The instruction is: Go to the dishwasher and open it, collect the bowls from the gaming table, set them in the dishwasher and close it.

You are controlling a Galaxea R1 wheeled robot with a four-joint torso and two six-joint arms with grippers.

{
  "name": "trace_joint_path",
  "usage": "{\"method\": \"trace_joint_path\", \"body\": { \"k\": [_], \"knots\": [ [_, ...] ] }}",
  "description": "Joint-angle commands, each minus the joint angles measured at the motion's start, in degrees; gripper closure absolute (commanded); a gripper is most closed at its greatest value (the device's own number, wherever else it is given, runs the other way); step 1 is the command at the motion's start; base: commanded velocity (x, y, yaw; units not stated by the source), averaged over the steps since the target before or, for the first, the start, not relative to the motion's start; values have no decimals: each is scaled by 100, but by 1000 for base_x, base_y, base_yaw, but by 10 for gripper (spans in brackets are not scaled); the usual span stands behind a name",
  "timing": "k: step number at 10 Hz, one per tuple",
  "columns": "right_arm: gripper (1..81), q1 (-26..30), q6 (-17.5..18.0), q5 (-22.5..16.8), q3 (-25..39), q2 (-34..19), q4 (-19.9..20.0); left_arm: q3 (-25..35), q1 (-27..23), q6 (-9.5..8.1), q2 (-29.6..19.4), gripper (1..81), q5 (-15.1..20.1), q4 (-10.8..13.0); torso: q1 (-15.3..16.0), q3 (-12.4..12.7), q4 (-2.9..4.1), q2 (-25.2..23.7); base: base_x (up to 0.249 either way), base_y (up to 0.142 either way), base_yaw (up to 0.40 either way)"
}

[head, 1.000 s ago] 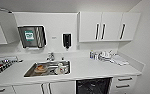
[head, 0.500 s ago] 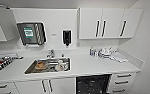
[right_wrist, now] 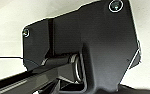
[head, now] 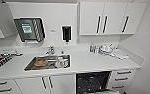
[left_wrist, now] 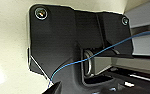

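At the kitchenette, dishwasher (head: pixel 92 82) already open.

We read its dark cavity below the counter (head: pixel 101 63), just right of the sink (head: pixel 49 62), so opening looks done and bowl collection seems the step in hand. Head view gives the room layout; wrist views give robot hardware against pale surfaces. We cannot tell either claw's state.
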Motion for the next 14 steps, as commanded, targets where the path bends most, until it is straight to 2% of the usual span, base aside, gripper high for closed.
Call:
{"method": "trace_joint_path", "body": {
  "k": [1,2,3,4,5,6,9,10,14],
  "knots": [
    [10,260,-36,-347,31,-37,-47,37,-194,50,-74,10,366,-44,0,250,0,2,0,0,0],
    [10,267,-36,-347,31,-37,-47,19,-185,50,-74,10,366,-53,0,416,0,-11,0,0,0],
    [10,259,-36,-347,31,-37,-47,19,-194,50,-74,10,366,-53,0,474,0,-22,0,0,0],
    [10,259,-36,-347,31,-37,-47,19,-185,50,-74,10,366,-53,-2,238,0,-26,0,0,0],
    [10,259,-36,-347,22,-37,-47,19,-185,58,-74,10,366,-53,-9,324,0,-28,0,0,0],
    [10,259,-36,-347,22,-37,-47,19,-194,58,-74,10,357,-53,-101,359,0,530,0,0,0],
    [10,259,-36,-347,5,-28,-47,-6,-194,58,-56,10,366,-53,-101,400,0,530,0,0,0],
    [10,259,-36,-347,-4,-28,-47,-139,-194,-12,14,10,357,-96,-70,400,0,370,0,0,0],
    [10,233,-45,-277,-83,-2,-126,-1473,-185,-3,673,10,428,-140,-78,400,0,418,0,0,0]
  ]
}}
